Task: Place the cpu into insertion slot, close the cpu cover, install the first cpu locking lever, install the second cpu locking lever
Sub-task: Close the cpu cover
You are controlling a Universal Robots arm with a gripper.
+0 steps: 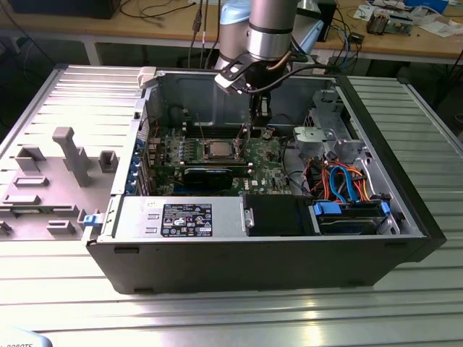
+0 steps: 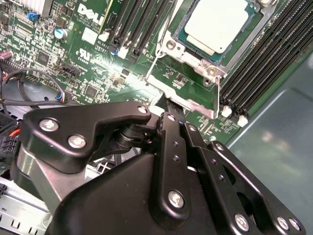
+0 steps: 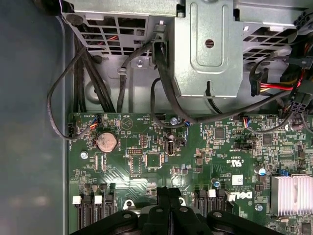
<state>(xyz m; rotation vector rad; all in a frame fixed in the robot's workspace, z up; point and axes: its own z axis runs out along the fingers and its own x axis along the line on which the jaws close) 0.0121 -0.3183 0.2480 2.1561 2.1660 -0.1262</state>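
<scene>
My hand [image 2: 168,105] is pressed together, its tip just beside the slot [image 2: 170,45] inside the open computer case [image 1: 253,267]. The cpu [image 2: 215,22] lies flat in that slot, silver top up.

1. Ext. view: black-and-white sticker label [image 1: 187,219] on silver power-supply housing [image 1: 228,217]. Print too small to read.
2. Second wrist view: white logo lettering [image 2: 90,13] printed on green circuit board [image 2: 161,73], near memory slots [image 2: 132,24]. Legible; brand, so not copied.
3. Same view: small white sticker [image 2: 90,35] on board just beside logo. Chars not legible.
4. First wrist view: same logo lettering [image 3: 239,196] on board, beside finned heatsink [image 3: 292,195]; white sticker [image 3: 237,179] next to it, unreadable.
5. First wrist view: tiny white silkscreen marks [image 3: 128,118] along board edge, near coin cell [image 3: 106,142]. Can't make out.
</scene>
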